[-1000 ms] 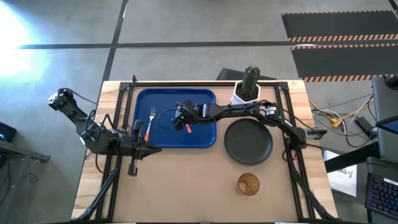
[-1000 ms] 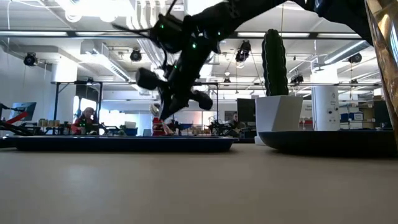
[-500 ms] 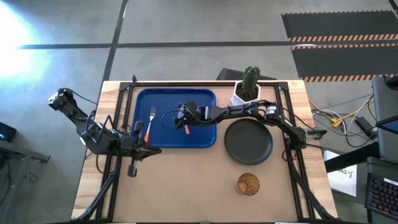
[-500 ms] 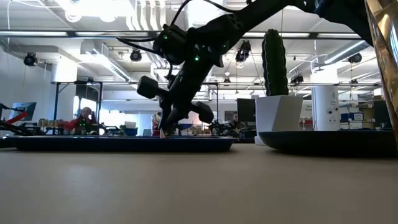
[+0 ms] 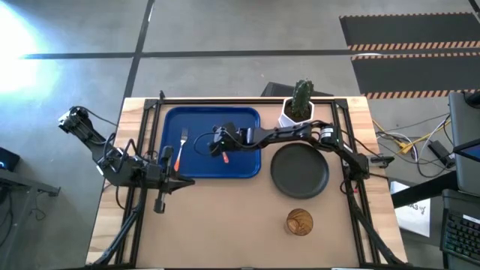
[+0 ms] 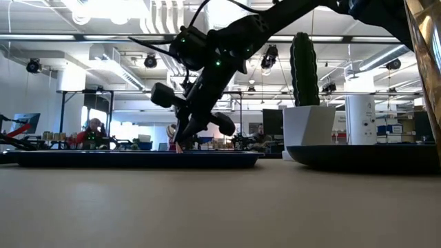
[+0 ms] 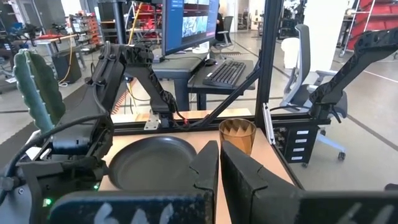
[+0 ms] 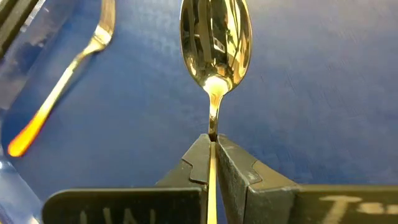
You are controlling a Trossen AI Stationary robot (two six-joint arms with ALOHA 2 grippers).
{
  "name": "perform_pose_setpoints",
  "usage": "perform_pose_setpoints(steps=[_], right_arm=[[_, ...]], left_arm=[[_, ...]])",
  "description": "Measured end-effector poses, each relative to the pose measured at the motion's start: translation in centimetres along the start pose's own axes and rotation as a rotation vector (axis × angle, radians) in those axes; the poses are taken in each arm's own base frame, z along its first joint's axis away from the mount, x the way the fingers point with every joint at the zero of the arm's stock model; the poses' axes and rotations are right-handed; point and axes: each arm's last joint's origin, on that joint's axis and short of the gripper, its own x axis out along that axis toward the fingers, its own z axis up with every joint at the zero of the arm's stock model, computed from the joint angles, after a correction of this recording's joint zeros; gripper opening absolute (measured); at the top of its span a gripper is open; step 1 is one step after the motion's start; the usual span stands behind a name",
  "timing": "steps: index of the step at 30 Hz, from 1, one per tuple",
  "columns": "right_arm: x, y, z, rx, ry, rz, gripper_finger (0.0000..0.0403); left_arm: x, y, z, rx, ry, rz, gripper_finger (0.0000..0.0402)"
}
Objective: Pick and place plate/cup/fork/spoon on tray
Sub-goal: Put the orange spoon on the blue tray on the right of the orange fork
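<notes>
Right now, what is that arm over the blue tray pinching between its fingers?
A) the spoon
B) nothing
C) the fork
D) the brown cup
A: the right gripper is shut on the spoon, its silver bowl sticking out over the tray, while the fork lies apart on it.

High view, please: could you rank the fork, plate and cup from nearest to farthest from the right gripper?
From the right gripper, shut on the spoon over the tray:
1. Fork, in the tray, towards the left arm.
2. Plate, on the table right of the tray.
3. Cup, near the front edge.
</notes>
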Motion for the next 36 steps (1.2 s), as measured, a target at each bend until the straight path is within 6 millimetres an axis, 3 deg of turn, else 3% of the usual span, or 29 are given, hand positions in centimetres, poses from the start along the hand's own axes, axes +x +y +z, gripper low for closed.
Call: perform_pose_setpoints(steps=[6,14,19,21,24,28,32,36], right_arm=[[0.4,-0.6,-0.7,-0.005,0.035,-0.01,0.0014],[0.6,-1.0,-1.1,0.005,0.047,-0.018,0.0071],[0.4,-0.3,-0.5,-0.027,0.003,0.03,0.0097],[-0.7,0.7,0.7,-0.058,-0.025,0.078,0.0099],[-3.9,2.8,3.1,-0.121,-0.044,0.208,0.0088],[-10.6,5.3,6.9,-0.286,-0.116,0.327,0.005],[-20.3,7.1,9.7,-0.462,-0.279,0.413,0.0019],[-31.0,7.6,10.3,-0.602,-0.45,0.554,0.0009]], left_arm=[[0.0,0.0,0.0,-0.001,-0.001,0.0,0.0],[0.0,0.0,0.0,-0.001,-0.001,0.0,0.0],[0.0,0.0,0.0,0.0,0.0,0.002,0.0],[0.1,0.0,-0.1,0.007,0.008,0.012,0.0],[0.4,-0.1,-0.7,0.031,0.042,0.076,0.0],[0.7,0.1,-1.9,-0.008,0.124,0.148,0.0],[0.8,0.6,-3.1,-0.071,0.211,0.203,0.0],[1.5,1.9,-3.5,-0.11,0.227,0.291,0.0]])
